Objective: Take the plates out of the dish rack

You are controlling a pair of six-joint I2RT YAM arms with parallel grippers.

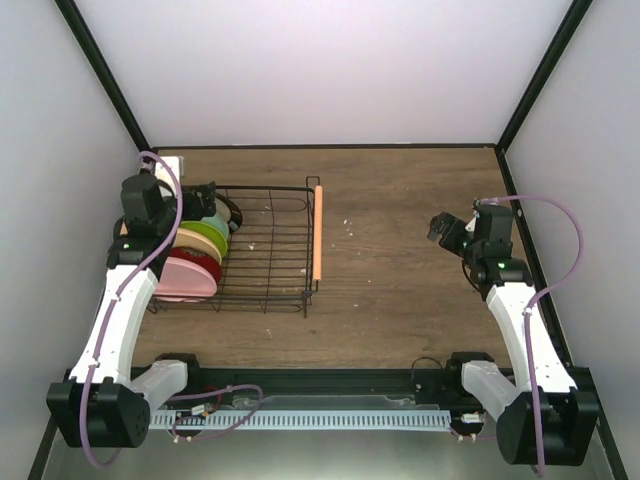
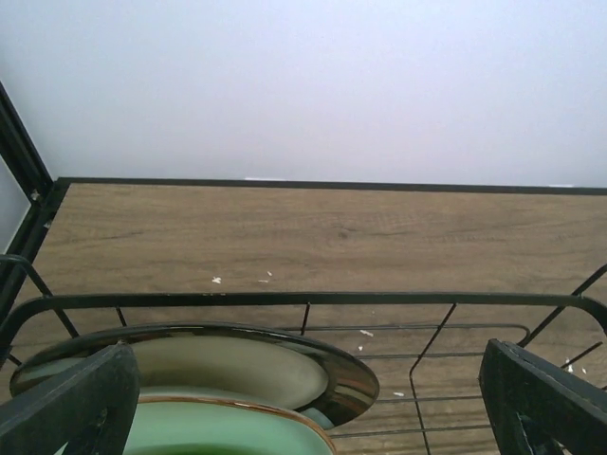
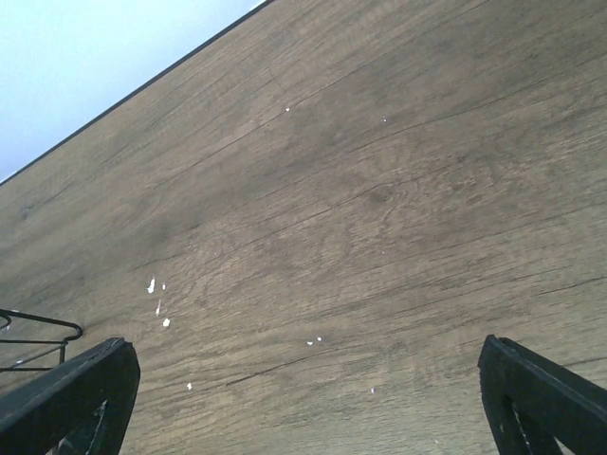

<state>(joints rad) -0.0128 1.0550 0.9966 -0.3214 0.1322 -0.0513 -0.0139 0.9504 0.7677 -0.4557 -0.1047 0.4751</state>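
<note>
— Plates (image 1: 195, 258) first: where do they sit?
— On edge, in a row at the left end of the dish rack (image 1: 268, 250), which stands on the left part of the tabletop (image 1: 400, 290). The pink plate (image 1: 183, 282) is nearest the bases. Dark red, yellow-orange and lime green follow farther back.
— And the left arm (image 1: 120, 310)?
— It rises from its base along the rack's left side, with the wrist bent over the far end of the row. The left jaws are spread wide and grip nothing. In the left wrist view, the dark-rimmed plate (image 2: 228, 365) and the pale mint plate (image 2: 218, 431) lie low between the two fingers (image 2: 71, 398).
— Anything in the middle?
— The rack's wooden handle (image 1: 318, 235) runs along its right side, with wood grain and white specks beyond it.
— The right arm (image 1: 525, 320)?
— It is folded upward near the right edge, well apart from the rack, with the wrist turned left. The right jaws are spread wide, holding nothing, over the wood.
</note>
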